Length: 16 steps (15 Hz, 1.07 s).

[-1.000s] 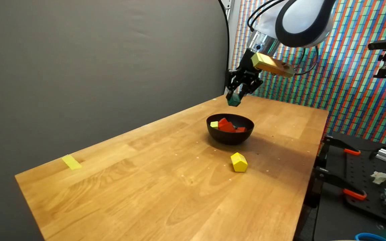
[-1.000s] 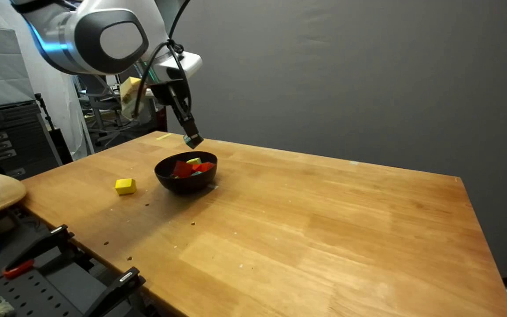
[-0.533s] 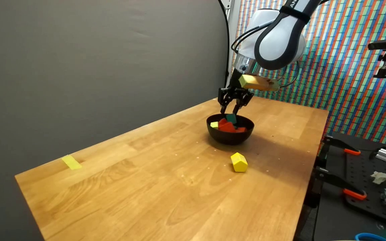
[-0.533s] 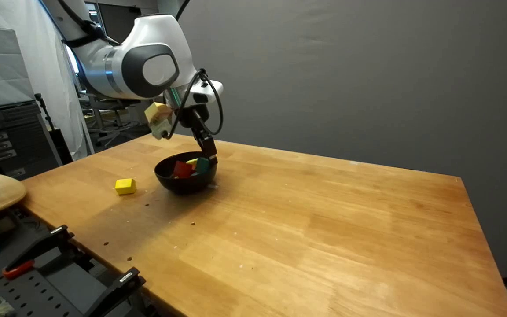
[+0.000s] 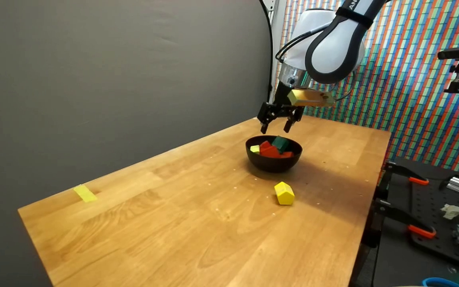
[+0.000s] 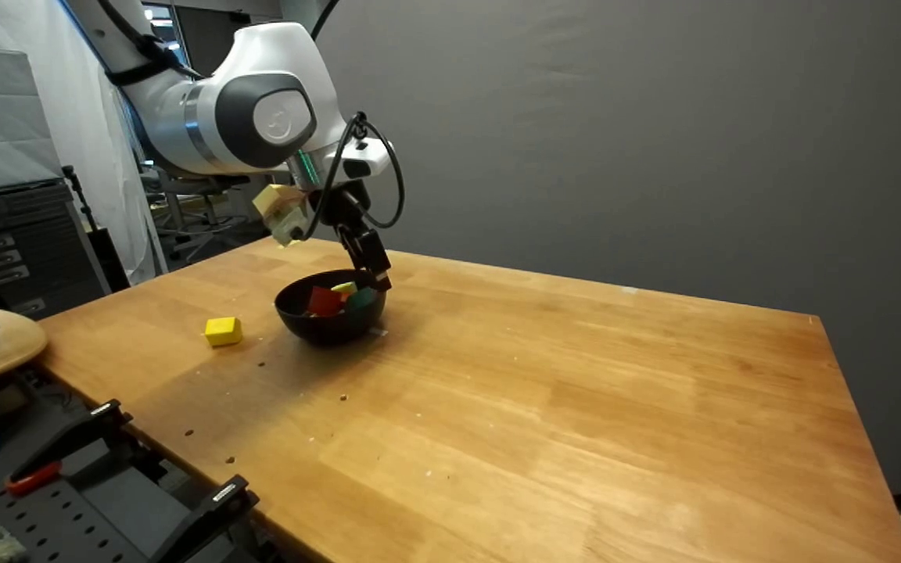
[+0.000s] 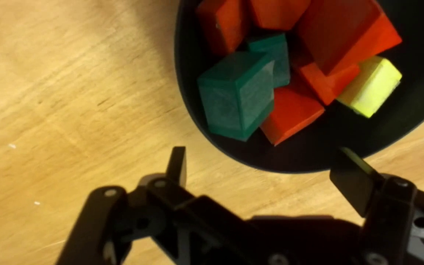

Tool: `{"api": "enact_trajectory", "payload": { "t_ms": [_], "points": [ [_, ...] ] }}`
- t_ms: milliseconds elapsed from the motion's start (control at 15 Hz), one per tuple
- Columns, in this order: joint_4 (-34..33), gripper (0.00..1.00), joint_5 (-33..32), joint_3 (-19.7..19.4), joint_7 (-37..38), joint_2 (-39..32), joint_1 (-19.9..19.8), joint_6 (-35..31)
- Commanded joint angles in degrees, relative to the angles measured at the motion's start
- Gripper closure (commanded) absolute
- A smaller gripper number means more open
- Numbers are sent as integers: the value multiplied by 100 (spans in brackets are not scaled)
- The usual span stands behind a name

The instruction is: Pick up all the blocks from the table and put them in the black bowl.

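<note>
Yellow block [image 5: 284, 194], long axis level, pentagonal end toward the viewer

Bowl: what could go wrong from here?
1. The open jaws hang close to the rim of the bowl; a careless move could bump or tip it. Whether they touch, I can't tell.
2. The larger green block lies near that rim in the wrist view, so a bump might send it out.
3. In an exterior view the yellow block on the table looks five-sided at one end; it may slip when gripped.
</note>
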State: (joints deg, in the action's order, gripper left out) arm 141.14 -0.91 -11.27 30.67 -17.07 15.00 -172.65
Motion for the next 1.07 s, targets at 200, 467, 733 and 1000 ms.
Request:
{"api": "enact_trajectory", "payload": {
  "t_ms": [200, 467, 733, 1000],
  "points": [
    [864, 0, 207, 585, -292, 1125, 5, 104],
    [1357, 0, 121, 791, 50, 1940, 297, 286],
    [1370, 0, 167, 1094, 527, 2036, 543, 802],
    [1365, 0, -1088, 1575, 1461, 1298, 265, 86]
  ]
}}
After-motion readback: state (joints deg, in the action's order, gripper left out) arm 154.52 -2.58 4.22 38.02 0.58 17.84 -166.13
